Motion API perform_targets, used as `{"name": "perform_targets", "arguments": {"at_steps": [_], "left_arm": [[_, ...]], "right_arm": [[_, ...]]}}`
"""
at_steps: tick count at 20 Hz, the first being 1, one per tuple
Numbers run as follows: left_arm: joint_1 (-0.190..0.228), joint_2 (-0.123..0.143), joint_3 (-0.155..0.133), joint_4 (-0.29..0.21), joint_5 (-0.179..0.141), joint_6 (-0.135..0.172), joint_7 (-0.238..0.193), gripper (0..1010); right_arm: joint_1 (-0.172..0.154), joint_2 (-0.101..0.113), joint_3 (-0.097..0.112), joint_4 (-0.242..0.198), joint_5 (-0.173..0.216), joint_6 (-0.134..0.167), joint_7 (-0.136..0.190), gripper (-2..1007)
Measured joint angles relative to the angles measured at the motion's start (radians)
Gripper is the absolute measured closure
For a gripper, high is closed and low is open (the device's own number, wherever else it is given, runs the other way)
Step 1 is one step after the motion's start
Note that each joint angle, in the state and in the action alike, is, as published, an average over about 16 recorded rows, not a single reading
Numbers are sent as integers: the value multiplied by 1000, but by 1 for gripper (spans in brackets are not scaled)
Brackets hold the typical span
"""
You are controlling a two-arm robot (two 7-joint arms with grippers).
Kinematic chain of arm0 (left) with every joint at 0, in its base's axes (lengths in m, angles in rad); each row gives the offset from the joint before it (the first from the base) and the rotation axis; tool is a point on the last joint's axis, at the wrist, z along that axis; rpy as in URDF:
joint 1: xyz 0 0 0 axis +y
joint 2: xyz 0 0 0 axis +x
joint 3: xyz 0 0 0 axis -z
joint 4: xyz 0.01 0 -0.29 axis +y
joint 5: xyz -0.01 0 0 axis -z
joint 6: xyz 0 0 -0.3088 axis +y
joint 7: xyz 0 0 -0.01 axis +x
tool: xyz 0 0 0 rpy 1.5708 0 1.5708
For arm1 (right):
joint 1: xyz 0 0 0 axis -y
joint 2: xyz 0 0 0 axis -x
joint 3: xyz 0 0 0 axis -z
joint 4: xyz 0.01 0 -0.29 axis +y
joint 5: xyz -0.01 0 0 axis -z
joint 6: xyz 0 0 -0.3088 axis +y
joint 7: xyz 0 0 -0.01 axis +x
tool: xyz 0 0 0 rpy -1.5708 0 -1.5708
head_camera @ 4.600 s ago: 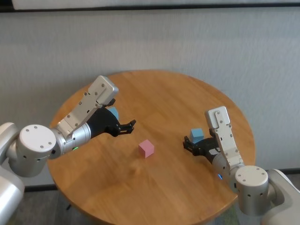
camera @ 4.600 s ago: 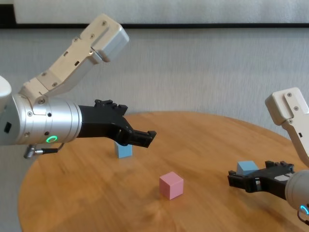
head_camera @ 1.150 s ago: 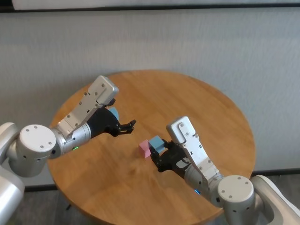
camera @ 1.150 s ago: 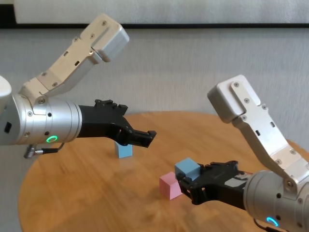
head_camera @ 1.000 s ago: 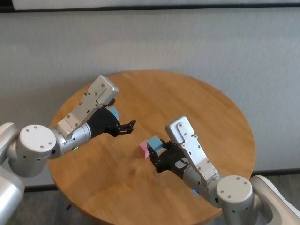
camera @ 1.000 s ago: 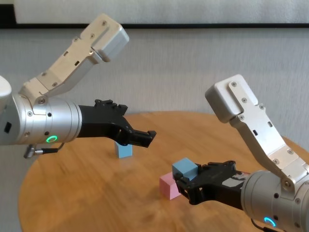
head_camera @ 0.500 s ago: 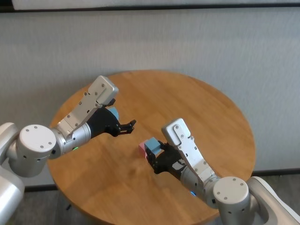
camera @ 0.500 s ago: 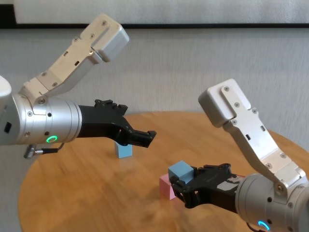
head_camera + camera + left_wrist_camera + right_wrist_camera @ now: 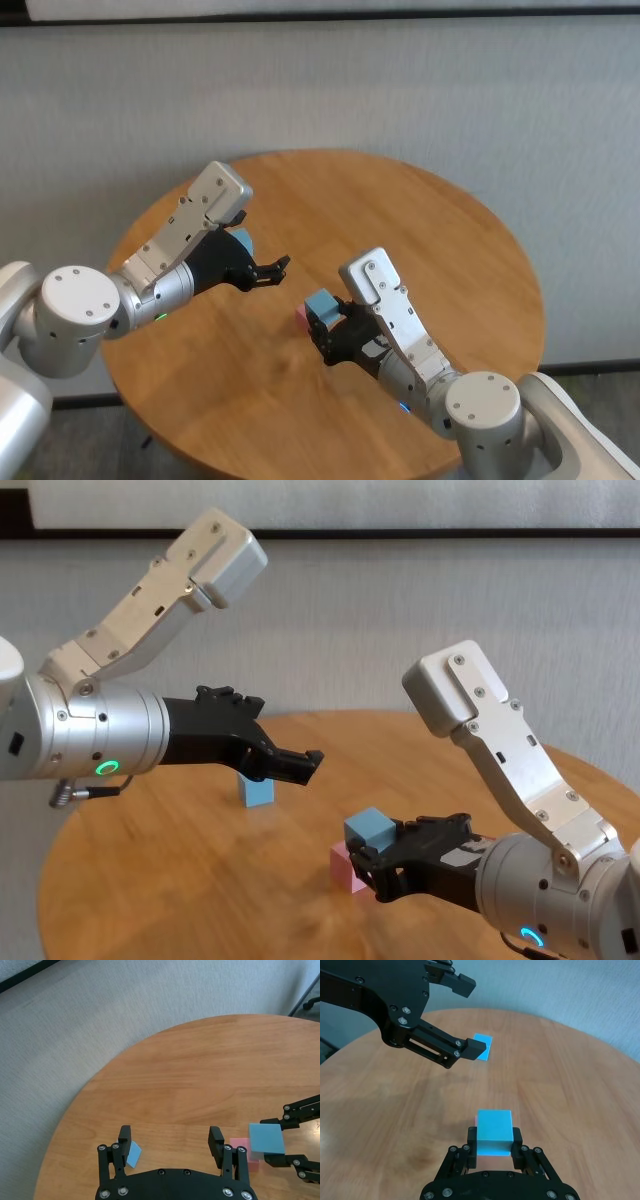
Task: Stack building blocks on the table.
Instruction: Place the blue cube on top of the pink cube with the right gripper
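Carried in from the table's [image 9: 450, 230] three o'clock side, a light blue block [image 9: 320, 304] clamped in the right gripper [image 9: 328, 328] now hovers over the centre pink block [image 9: 343, 865], ready for stacking, while the left gripper [image 9: 272, 268] waits open near the other blue block [image 9: 257, 789] at nine o'clock.

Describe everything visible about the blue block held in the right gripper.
The blue block is a small plain matte light blue cube with clean edges. The right gripper is shut on it, one black finger on each of two opposite sides, and holds it roughly level in the air. It sits just above the pink block, mostly hiding it from the right wrist view. Whether the two touch cannot be told.
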Motion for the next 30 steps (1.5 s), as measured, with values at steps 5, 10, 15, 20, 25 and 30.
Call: {"name": "perform_targets", "arguments": {"at_steps": [5, 10, 15, 20, 25, 30], "left_arm": [[0, 0, 0, 0, 0, 0, 0, 10], [0, 0, 0, 0, 0, 0, 0, 10], [0, 0, 0, 0, 0, 0, 0, 10], [0, 0, 0, 0, 0, 0, 0, 10], [0, 0, 0, 0, 0, 0, 0, 10], [0, 0, 0, 0, 0, 0, 0, 10]], "right_arm": [[3, -11, 8, 9, -9, -3, -3, 649], [6, -22, 17, 16, -17, -6, -5, 649], [10, -32, 22, 23, -22, -5, -6, 649], [12, -39, 27, 27, -27, -3, -6, 649], [14, -41, 28, 27, -30, 0, -2, 649], [14, -42, 29, 27, -31, 0, 2, 649]]}}
